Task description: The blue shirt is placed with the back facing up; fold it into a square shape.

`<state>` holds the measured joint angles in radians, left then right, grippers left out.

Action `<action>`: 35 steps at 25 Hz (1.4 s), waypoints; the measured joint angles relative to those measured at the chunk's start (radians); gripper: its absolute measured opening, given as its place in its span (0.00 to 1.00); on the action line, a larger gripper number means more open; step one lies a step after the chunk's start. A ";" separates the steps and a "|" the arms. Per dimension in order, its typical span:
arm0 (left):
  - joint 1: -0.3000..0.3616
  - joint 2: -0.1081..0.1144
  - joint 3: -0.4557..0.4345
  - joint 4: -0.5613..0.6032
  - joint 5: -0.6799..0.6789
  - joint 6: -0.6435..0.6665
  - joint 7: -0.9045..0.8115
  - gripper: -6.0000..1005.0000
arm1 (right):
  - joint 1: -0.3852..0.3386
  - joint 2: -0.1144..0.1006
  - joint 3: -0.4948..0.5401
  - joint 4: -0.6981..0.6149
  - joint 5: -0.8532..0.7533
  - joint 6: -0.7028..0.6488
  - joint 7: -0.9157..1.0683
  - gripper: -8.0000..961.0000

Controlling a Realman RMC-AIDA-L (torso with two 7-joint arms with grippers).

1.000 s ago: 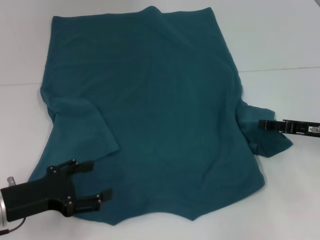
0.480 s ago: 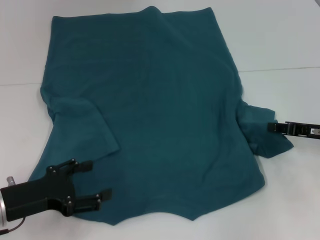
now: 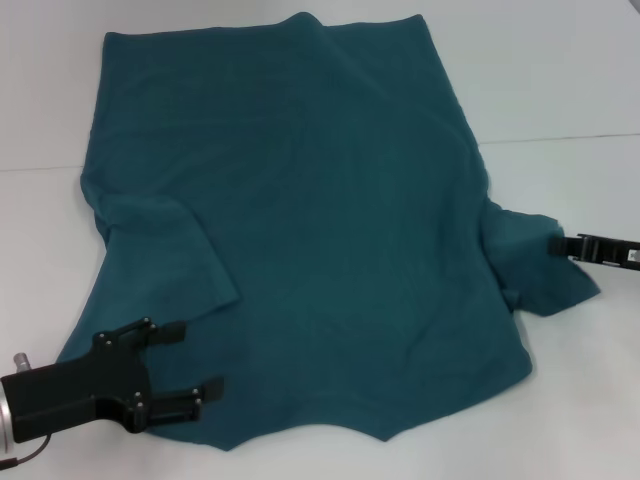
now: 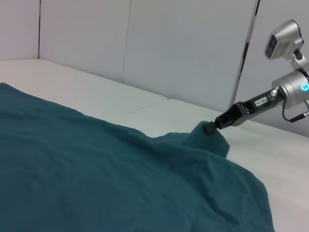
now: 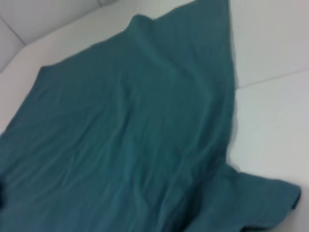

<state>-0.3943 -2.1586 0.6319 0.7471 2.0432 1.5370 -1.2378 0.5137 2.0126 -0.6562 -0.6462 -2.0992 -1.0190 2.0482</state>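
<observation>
The blue shirt (image 3: 320,200) lies spread on the white table, plain side up; it also fills the left wrist view (image 4: 96,174) and the right wrist view (image 5: 135,135). Its left sleeve (image 3: 165,255) is folded inward onto the body. My left gripper (image 3: 195,360) stands open at the near-left corner, with both fingers over the fabric's edge. My right gripper (image 3: 560,245) is shut on the right sleeve (image 3: 535,270), which is stretched outward. In the left wrist view the right gripper (image 4: 210,128) holds that sleeve's tip slightly raised.
The white table (image 3: 580,400) shows bare to the right, left and near side of the shirt. A seam in the table (image 3: 560,138) runs across behind the right sleeve. A white wall panel (image 4: 183,48) stands beyond the table.
My right gripper has moved to the right, drawing the right sleeve farther out from the shirt's body. The left gripper has not moved.
</observation>
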 joint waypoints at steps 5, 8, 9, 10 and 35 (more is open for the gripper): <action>0.001 -0.001 0.000 0.000 0.000 0.005 -0.009 0.93 | -0.012 -0.011 0.042 -0.002 0.034 -0.020 -0.012 0.02; 0.003 -0.002 0.000 0.000 0.000 0.008 -0.014 0.93 | -0.014 -0.024 0.068 -0.003 0.038 -0.034 -0.012 0.02; 0.003 -0.002 0.000 0.000 0.000 0.009 -0.017 0.93 | -0.015 -0.028 0.071 -0.006 0.038 -0.036 -0.011 0.02; 0.004 -0.002 0.000 0.000 0.000 0.009 -0.020 0.93 | -0.017 -0.031 0.072 -0.011 0.038 -0.037 -0.008 0.02; 0.000 -0.004 0.000 -0.010 -0.008 0.013 -0.026 0.93 | 0.041 -0.032 0.047 -0.066 0.033 -0.158 0.000 0.03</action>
<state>-0.3947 -2.1630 0.6321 0.7373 2.0356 1.5499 -1.2639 0.5544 1.9804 -0.6090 -0.7124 -2.0659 -1.1775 2.0482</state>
